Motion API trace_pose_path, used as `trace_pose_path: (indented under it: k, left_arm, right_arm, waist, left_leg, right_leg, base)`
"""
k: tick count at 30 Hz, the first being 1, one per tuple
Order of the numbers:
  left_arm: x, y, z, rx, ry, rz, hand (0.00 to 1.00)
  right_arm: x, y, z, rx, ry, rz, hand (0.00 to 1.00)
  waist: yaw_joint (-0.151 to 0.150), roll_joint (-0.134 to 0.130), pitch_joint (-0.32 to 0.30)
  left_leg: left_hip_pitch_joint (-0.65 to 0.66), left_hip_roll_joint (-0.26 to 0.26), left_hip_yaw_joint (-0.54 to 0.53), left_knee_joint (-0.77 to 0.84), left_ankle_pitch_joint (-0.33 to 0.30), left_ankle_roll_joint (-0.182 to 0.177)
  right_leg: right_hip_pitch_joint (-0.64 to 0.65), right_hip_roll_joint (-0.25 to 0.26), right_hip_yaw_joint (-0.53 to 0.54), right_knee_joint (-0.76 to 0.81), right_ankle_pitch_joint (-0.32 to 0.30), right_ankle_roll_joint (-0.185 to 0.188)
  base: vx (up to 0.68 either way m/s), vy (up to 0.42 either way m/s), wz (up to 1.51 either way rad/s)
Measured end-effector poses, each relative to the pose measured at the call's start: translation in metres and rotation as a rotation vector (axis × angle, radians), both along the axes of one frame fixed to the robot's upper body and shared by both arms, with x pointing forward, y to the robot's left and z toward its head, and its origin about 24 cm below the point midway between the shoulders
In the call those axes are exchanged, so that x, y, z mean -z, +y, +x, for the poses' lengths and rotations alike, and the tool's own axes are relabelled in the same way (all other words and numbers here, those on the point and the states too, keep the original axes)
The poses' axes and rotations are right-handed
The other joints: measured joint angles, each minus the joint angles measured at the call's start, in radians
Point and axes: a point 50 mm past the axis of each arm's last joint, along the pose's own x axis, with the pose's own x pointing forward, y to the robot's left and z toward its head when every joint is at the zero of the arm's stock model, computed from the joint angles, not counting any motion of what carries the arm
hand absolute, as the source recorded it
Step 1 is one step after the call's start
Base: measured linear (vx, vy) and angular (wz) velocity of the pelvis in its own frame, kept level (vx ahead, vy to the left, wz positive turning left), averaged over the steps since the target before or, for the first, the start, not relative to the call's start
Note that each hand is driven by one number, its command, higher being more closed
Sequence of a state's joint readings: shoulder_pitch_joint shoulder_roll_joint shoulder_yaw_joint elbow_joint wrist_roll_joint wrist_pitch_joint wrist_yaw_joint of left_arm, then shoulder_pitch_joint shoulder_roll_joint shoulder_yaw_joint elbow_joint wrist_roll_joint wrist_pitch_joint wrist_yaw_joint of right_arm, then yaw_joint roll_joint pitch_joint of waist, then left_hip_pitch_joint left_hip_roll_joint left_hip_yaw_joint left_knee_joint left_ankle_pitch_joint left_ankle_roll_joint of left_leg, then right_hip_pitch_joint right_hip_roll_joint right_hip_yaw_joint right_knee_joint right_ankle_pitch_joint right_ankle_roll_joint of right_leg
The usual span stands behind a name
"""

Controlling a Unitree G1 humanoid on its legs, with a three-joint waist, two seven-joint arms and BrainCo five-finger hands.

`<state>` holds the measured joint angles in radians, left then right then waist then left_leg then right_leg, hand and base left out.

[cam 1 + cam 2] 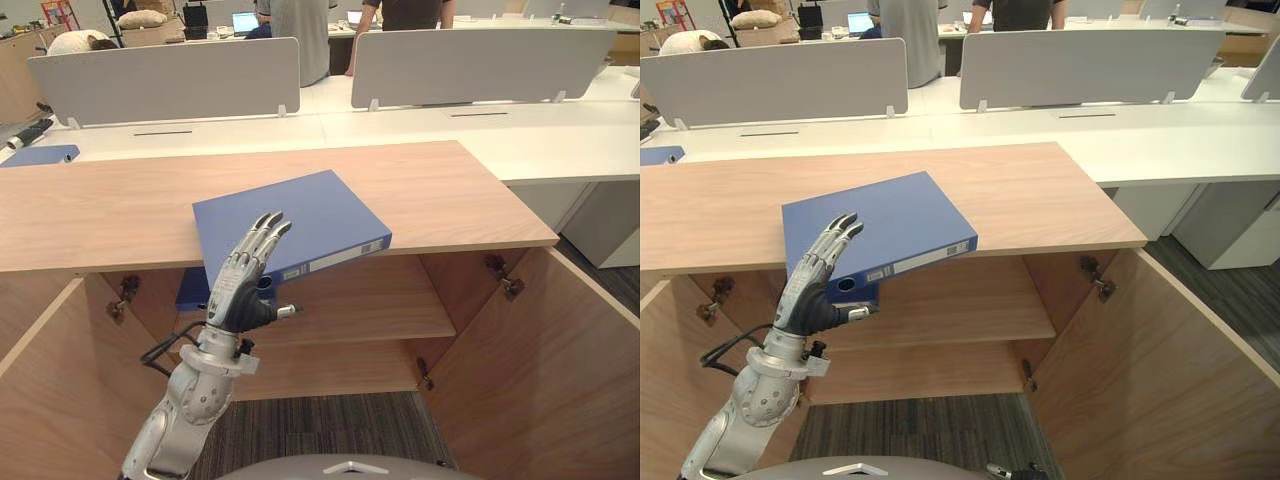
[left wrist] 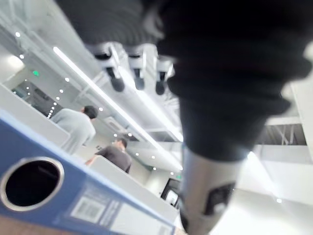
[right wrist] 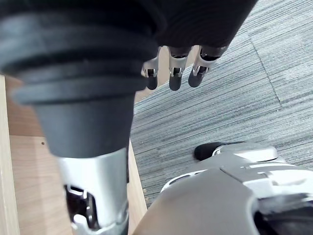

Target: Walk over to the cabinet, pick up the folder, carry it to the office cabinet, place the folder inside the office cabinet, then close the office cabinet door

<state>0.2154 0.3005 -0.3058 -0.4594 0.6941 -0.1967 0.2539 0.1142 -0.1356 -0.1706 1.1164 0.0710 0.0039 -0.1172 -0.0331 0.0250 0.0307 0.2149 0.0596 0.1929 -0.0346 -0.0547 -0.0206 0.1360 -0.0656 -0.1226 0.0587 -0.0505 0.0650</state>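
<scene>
The left hand (image 1: 238,290) stands upright in front of the cabinet (image 1: 120,210), fingers straight and close together, thumb out to the side, holding nothing. Its fingertips reach up over the near edge of the folder (image 1: 300,220); whether they touch it I cannot tell. The right hand (image 3: 175,78) hangs low beside the cabinet over the carpet (image 3: 234,98), fingers loose and empty.

The folder lies flat on the cabinet's top, turned at an angle, one corner jutting past the front edge. It is a stiff blue binder with a labelled spine and a round finger hole (image 2: 32,182) at the spine's end.

The cabinet is pale wood grain, boxy, with both doors (image 1: 560,370) swung wide and a shelf (image 1: 370,310) inside with another blue folder at its left; small metal hinges sit at the inner corners. Behind the cabinet run white desks with grey rounded divider panels (image 1: 165,80), and people (image 1: 300,25) stand beyond those. Another blue folder (image 1: 40,155) lies on the desk behind the cabinet's left end.
</scene>
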Motion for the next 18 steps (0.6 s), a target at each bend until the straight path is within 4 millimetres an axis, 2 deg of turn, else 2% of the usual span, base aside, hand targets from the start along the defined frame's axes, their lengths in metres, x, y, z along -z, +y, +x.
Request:
trace_pose_path:
  k: [8, 18]
  left_arm:
    - [0.002, -0.002, -0.001, 0.001, -0.011, 0.065, 0.0]
    - [0.019, 0.013, 0.0, -0.089, 0.057, 0.169, 0.0]
  right_arm:
    - [0.0, -0.001, 0.0, 0.005, -0.001, 0.0, 0.0]
    - [0.0, -0.002, -0.003, 0.03, 0.003, 0.003, 0.0]
  waist:
    - [-0.002, 0.001, -0.001]
    - [-0.002, -0.002, -0.002]
  left_leg:
    - [0.002, -0.001, 0.0, -0.005, -0.003, 0.0]
    - [0.031, -0.009, -0.003, -0.042, 0.001, 0.006]
  right_leg:
    - [-0.002, 0.002, -0.001, 0.001, -0.005, -0.001]
    - [0.016, 0.0, -0.011, -0.036, 0.002, -0.002]
  base:
    - [0.0, 0.0, 0.0]
    - [0.01, 0.001, 0.01]
